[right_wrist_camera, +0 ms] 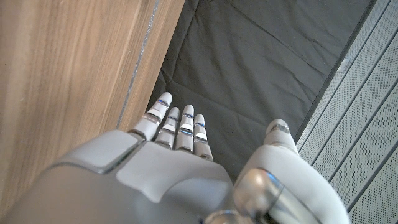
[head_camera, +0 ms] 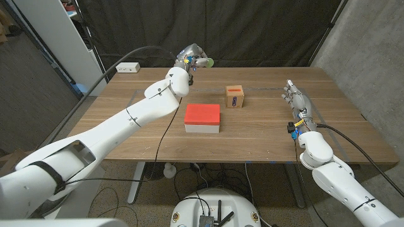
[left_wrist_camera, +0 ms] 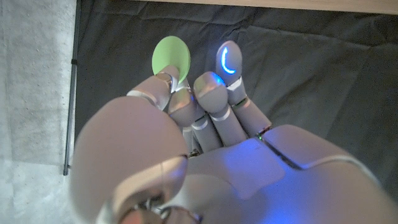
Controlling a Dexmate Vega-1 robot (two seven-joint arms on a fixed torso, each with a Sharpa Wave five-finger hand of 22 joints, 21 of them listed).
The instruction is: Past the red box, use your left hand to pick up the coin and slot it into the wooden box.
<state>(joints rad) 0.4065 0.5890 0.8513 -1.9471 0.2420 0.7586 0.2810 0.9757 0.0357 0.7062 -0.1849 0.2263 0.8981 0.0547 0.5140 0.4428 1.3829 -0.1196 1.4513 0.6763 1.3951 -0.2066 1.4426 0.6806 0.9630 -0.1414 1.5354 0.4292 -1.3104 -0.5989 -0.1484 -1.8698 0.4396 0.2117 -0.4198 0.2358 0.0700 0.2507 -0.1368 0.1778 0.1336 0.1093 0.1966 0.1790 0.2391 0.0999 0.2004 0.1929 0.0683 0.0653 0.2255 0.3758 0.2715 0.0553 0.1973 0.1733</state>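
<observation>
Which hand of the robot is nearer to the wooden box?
Left, though not by much. The left hand, pinching the green coin, is up beyond the table's far edge, to the left of the wooden box. The right hand waits near the table's right edge.

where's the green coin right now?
The round pale green coin is pinched in the left hand, raised at the table's far edge in the head view, beyond the red-topped box and left of the small wooden box.

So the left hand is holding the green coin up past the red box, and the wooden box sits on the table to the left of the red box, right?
Not quite. In the head view the wooden box sits behind and to the right of the red box. The rest holds: the left hand holds the green coin in its fingers.
</observation>
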